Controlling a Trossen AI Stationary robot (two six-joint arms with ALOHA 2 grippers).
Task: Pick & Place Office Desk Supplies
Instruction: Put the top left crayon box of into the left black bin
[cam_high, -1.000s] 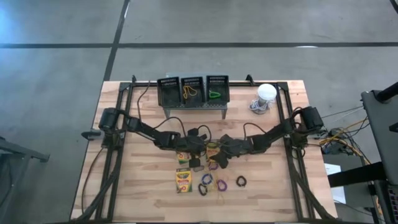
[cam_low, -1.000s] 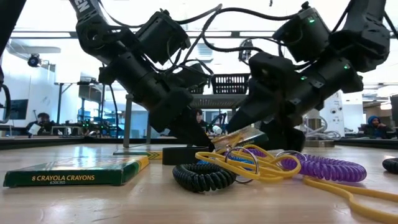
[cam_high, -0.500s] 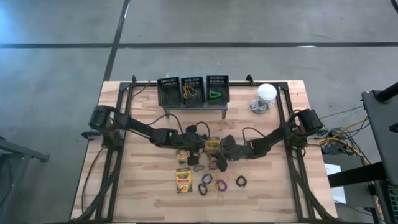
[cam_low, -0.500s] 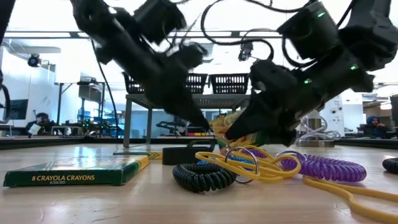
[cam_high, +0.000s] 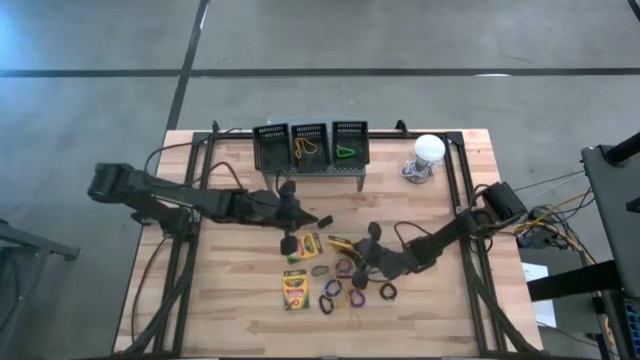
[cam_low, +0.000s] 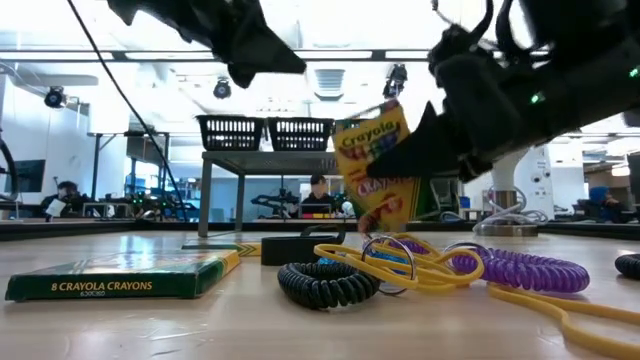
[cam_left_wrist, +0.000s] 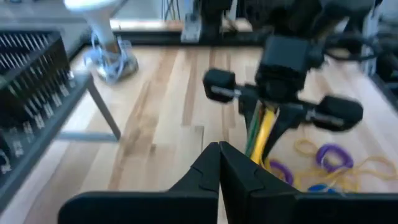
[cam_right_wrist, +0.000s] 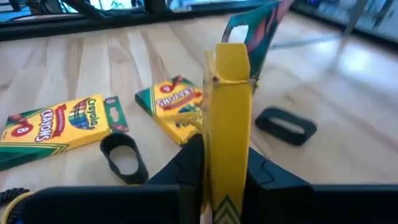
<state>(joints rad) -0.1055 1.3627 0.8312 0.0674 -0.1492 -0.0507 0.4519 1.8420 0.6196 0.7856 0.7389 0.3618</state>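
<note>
My right pincer grasps a Crayola crayon box above the desk; my left pincer hangs clenched, empty.

White dome, grey perforated stand

My two arms are dark, almost black, built of chunky jointed segments with black cables looping along them. Each ends in a claw of two dark, angular, tapering fingers.
</note>
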